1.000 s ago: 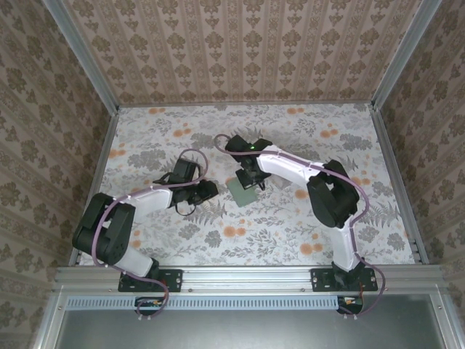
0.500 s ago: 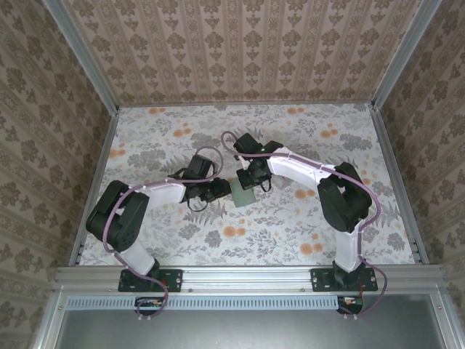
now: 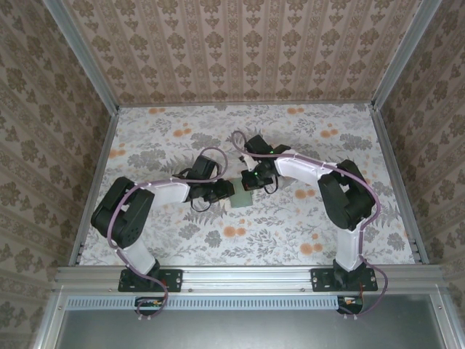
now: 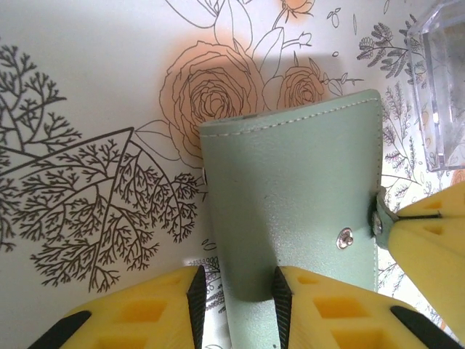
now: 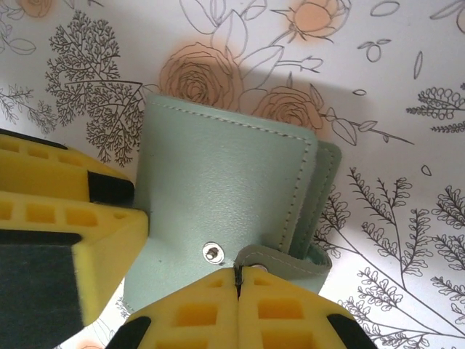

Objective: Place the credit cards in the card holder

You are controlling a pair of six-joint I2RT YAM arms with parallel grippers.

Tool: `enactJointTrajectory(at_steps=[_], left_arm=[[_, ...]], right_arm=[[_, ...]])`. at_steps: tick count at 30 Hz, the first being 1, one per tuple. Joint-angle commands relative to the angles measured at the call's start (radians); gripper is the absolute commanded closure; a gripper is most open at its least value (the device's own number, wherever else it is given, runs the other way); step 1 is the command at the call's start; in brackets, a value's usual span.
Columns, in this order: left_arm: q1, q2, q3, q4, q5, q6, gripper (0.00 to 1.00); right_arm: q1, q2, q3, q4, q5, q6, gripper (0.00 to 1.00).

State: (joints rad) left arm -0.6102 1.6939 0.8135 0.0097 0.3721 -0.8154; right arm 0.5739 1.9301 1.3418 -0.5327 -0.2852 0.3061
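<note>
The card holder (image 3: 243, 196) is a sage-green wallet lying on the flowered table, seen up close in the left wrist view (image 4: 290, 189) and the right wrist view (image 5: 218, 189). My right gripper (image 5: 237, 273) is shut on the end of its snap strap (image 5: 290, 258), and the strap is pulled off the stud (image 5: 211, 252). My left gripper (image 4: 237, 294) is open, its pads astride the wallet's near left edge, with a gap showing on the left side. From above, the left gripper (image 3: 224, 190) and right gripper (image 3: 256, 183) meet over the wallet. The credit cards are out of view.
A clear plastic tray (image 4: 445, 87) sits just right of the wallet in the left wrist view. The right gripper's yellow finger (image 4: 429, 247) crowds the wallet's right edge. The left gripper's yellow fingers (image 5: 65, 218) press in beside its left edge. Patterned walls enclose the table (image 3: 325, 226).
The left arm has swung right until its jaws reach the wallet's edge. The right gripper has shifted slightly right and nearer, still holding the strap.
</note>
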Motion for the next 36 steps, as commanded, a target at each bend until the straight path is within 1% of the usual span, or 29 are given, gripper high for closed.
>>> enactJointTrajectory(at_steps=[1,7,11,17,23,36], left_arm=[[-0.009,0.021,0.027,0.014,0.013,-0.008,0.67],[-0.011,0.031,0.028,0.017,0.014,-0.008,0.67],[-0.011,0.042,0.031,0.019,0.016,-0.010,0.67],[-0.015,0.060,0.040,0.028,0.020,-0.013,0.67],[-0.017,0.073,0.044,0.038,0.030,-0.018,0.70],[-0.017,0.067,0.047,0.028,0.024,-0.015,0.70]], right_arm=[[-0.026,-0.054,-0.043,0.084,-0.102,0.051,0.96],[-0.063,-0.072,-0.119,0.227,-0.232,0.124,0.97],[-0.063,-0.067,-0.132,0.270,-0.277,0.140,0.97],[-0.063,-0.048,-0.140,0.284,-0.295,0.146,0.98],[-0.063,-0.028,-0.145,0.303,-0.311,0.157,0.98],[-0.063,0.020,-0.126,0.282,-0.323,0.158,0.98]])
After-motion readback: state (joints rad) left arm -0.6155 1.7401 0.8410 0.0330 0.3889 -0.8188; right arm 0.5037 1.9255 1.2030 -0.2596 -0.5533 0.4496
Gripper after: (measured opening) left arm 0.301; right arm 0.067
